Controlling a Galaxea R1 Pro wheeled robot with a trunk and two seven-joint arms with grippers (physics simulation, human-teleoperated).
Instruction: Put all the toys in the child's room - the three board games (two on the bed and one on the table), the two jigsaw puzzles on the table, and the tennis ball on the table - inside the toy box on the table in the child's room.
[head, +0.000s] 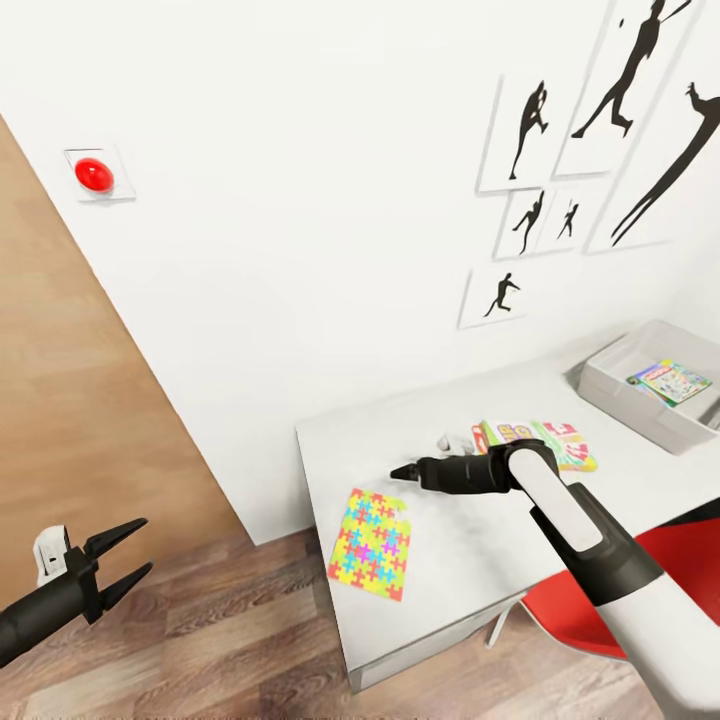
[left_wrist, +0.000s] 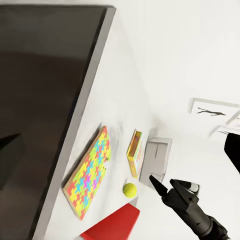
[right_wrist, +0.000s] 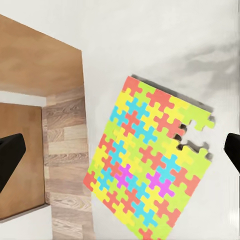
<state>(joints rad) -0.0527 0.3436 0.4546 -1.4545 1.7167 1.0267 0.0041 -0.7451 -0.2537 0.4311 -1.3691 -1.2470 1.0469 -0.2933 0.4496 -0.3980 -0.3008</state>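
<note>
Low in the head view's centre, the right pincer (head: 403, 470) hangs spread above the multicoloured square jigsaw puzzle (head: 371, 542) on the white tabletop (head: 470, 560), its arm half hiding the Skip-Bo board game (head: 570, 445), while the left pincer (head: 135, 555) gapes empty.

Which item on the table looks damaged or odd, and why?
The jigsaw puzzle near the table corner has a notch of missing pieces along one edge, so it looks incomplete. Nothing else stands out.

A child's room at home: white table (head: 460, 560) with jigsaw puzzle (head: 371, 542); sports silhouette prints (head: 590, 130); wood floor (head: 200, 640).
</note>
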